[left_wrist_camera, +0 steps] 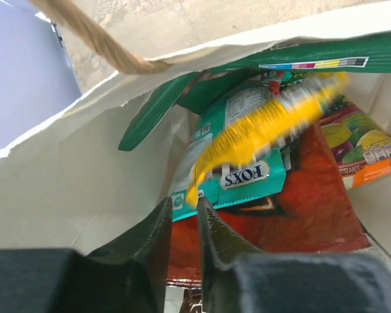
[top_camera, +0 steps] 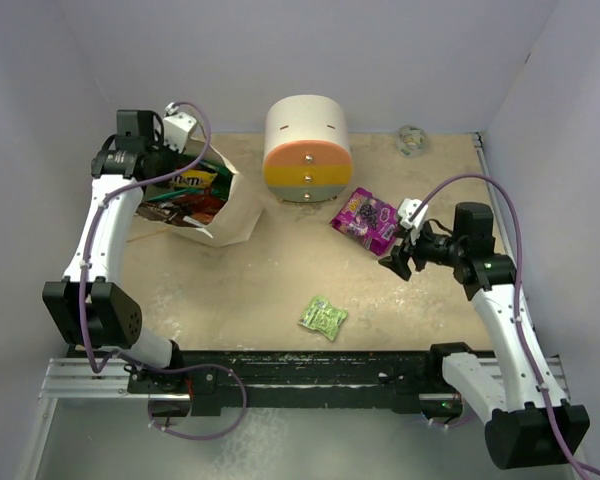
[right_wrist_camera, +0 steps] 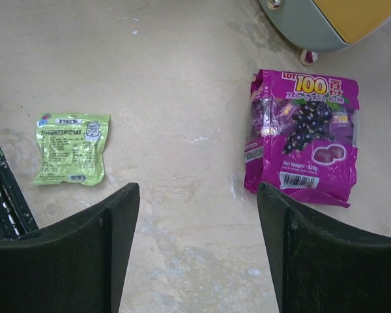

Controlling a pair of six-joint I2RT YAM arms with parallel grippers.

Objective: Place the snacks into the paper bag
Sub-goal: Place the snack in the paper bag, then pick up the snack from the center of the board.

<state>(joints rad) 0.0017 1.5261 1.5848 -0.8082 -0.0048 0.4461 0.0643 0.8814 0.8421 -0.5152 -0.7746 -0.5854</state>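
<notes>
The cream paper bag point(top_camera: 232, 212) lies at the back left with its mouth open, and my left gripper point(top_camera: 180, 168) reaches into it. In the left wrist view the bag's wall point(left_wrist_camera: 65, 189) surrounds a teal packet point(left_wrist_camera: 247, 179), a red one point(left_wrist_camera: 300, 208) and a green one point(left_wrist_camera: 313, 59). A blurred yellow packet point(left_wrist_camera: 260, 127) hangs loose just beyond my left gripper point(left_wrist_camera: 184, 205), whose jaws stand slightly open. My right gripper point(top_camera: 395, 262) is open above bare table. A purple packet point(right_wrist_camera: 306, 140) lies just behind it and a lime-green packet point(right_wrist_camera: 72, 149) to its left.
A round white container point(top_camera: 307, 150) with pastel drawers stands at the back centre, just behind the purple packet point(top_camera: 365, 217). The lime-green packet point(top_camera: 323, 317) lies near the front rail. A small roundish object point(top_camera: 412, 140) sits at the back right by the wall.
</notes>
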